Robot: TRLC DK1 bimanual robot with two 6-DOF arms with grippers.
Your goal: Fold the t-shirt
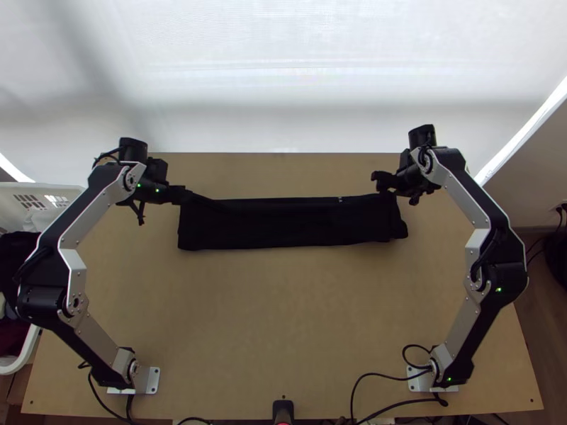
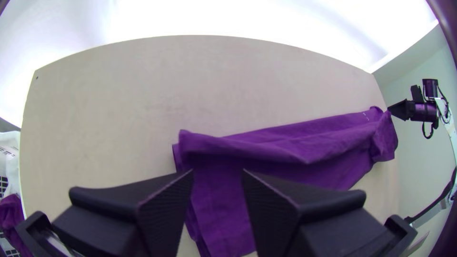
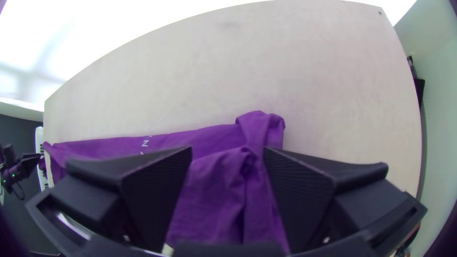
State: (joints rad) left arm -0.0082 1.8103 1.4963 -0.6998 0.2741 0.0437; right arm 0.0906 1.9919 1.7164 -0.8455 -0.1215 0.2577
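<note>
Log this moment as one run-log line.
t-shirt: long folded strip on table | left gripper: closed, at strip's left end | right gripper: closed, at right end | cloth: rumpled near right end

Beyond the light wooden worktop (image 1: 283,304) I see a broad white screen (image 1: 283,85), glowing brightly and streaked with soft grey shadow. Over on the right, a plain pale-grey wall (image 1: 521,188) meets dark brown flooring (image 1: 549,347).

It looked like a robotics lab: arm bases (image 1: 152,380) stood on a table (image 1: 283,304), lower left and lower right.
</note>
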